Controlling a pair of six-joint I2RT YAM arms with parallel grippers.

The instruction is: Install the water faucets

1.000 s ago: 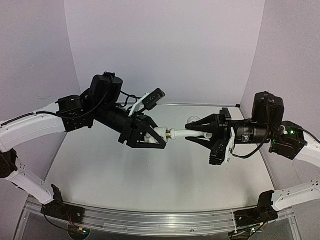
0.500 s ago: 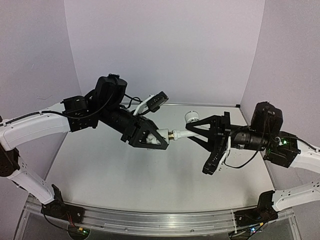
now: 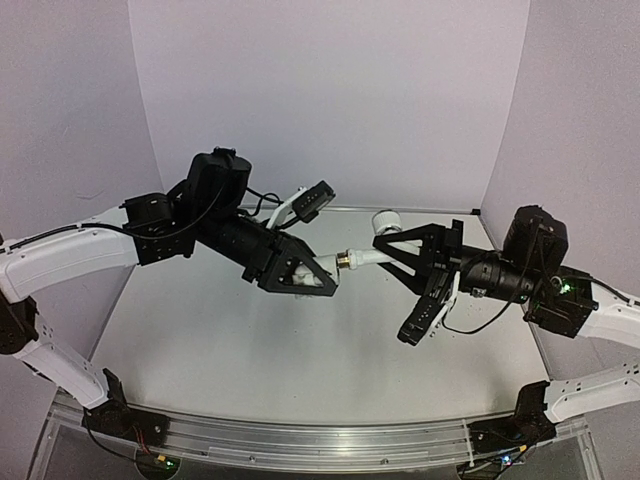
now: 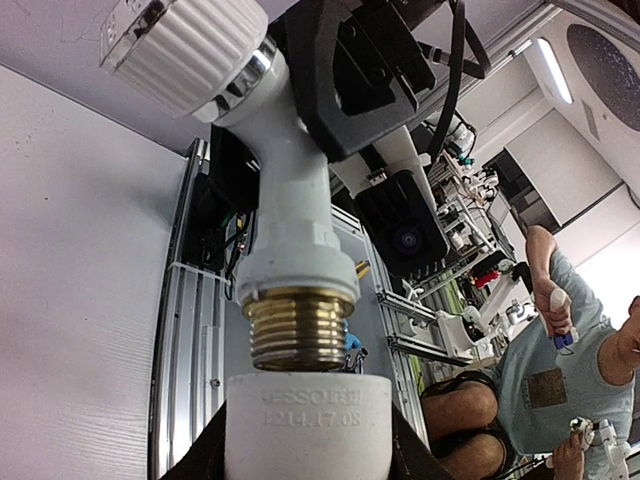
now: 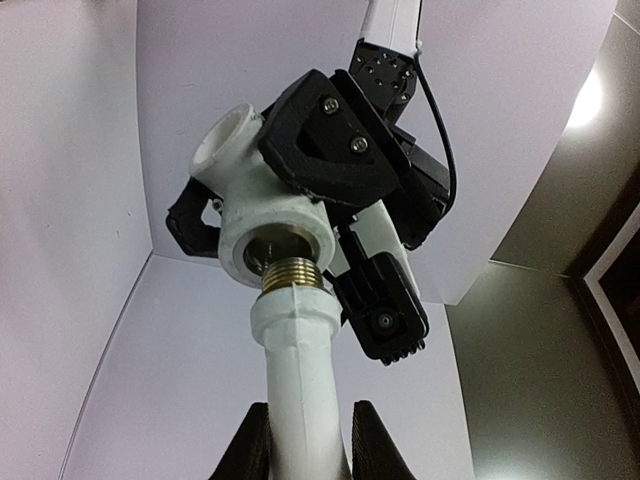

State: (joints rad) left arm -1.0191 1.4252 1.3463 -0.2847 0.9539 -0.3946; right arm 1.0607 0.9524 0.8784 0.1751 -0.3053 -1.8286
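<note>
As both arms hang well above the pale tabletop [image 3: 200, 340], the two pieces meet in mid-air between them. The left hand [image 3: 318, 278] is clamped on the fitting [image 3: 303, 276], a stubby white plastic barrel with a matte finish. Raised lettering runs round its rim in the left wrist view. In the right wrist view a second round port opens off one side.

The right hand [image 3: 385, 252] is closed on the tap [image 3: 365, 260] by its smooth white spout, with black fingers [image 5: 258, 450] pressed to either side. The knob [image 3: 386, 220] stands up off the tap body, round and deeply ribbed, and a shiny ring sits beneath it.

Now the joint itself: the brass thread [image 3: 347, 261], coarse and bright, has its end in the fitting's mouth, which looks brass-lined too. A few ridges are bare between the tap's thick white collar and the fitting's rim. Tap and fitting sit in one line, rising slightly toward the right arm.
</note>
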